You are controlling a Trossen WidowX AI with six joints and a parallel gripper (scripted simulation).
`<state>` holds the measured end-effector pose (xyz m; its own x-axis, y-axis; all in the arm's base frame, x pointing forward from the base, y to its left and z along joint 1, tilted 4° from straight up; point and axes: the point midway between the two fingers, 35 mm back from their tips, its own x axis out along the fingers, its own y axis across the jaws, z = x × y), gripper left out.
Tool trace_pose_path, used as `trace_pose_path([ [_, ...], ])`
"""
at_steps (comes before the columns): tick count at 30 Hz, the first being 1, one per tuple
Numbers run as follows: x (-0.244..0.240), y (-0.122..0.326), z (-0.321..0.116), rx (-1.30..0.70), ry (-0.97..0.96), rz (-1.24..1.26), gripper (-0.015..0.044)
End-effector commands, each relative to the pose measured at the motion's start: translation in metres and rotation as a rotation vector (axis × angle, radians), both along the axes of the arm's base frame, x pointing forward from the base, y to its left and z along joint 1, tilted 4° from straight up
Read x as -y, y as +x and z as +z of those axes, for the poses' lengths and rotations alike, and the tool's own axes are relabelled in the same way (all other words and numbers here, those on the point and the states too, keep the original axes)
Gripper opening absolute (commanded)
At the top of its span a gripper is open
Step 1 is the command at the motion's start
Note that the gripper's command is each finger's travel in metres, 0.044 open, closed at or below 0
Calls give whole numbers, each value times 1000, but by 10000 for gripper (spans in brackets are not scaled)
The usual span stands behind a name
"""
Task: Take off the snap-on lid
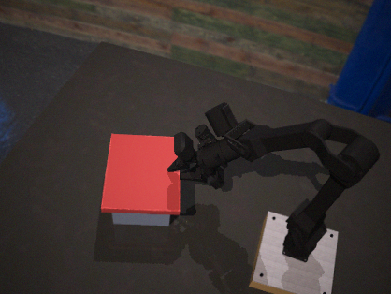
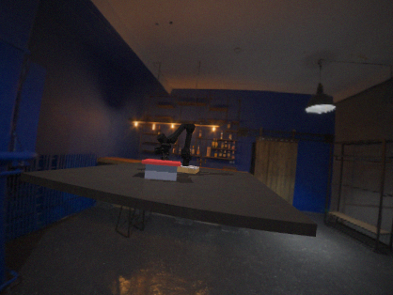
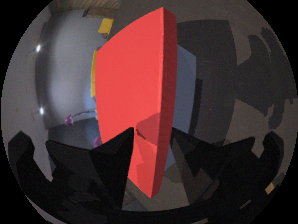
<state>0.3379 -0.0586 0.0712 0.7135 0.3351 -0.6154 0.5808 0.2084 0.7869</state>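
Note:
The red lid [image 1: 140, 173] [image 2: 161, 163] [image 3: 131, 80] sits level on the grey-blue storage box [image 1: 140, 219] [image 2: 161, 173] [image 3: 186, 85], and its rim overhangs the box walls. My gripper [image 1: 177, 173] [image 3: 152, 131] is at the lid's edge on the side toward the arm base, with its fingers partly open around that edge. One fingertip is over the lid's top face, with its small shadow just beside it. The other is on the outer, lower side of the rim, partly hidden. No firm contact with the lid is visible.
The arm's base stands on a pale board [image 1: 262, 248] [image 2: 189, 170] at the right in the top view. The dark table [image 1: 51, 201] [image 2: 226, 199] surrounds the box. A blue upright structure [image 1: 362, 61] stands beyond the table's back right edge.

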Motion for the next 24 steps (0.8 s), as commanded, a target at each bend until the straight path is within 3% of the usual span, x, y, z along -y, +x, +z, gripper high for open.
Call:
trace_pose_path([
  [1,0,0,-1,-2,0,-4,148],
  [5,0,0,-1,-2,0,-4,122],
  [10,0,0,-1,-2,0,-4,0],
  [24,0,0,2,-2,-1,-2,0],
])
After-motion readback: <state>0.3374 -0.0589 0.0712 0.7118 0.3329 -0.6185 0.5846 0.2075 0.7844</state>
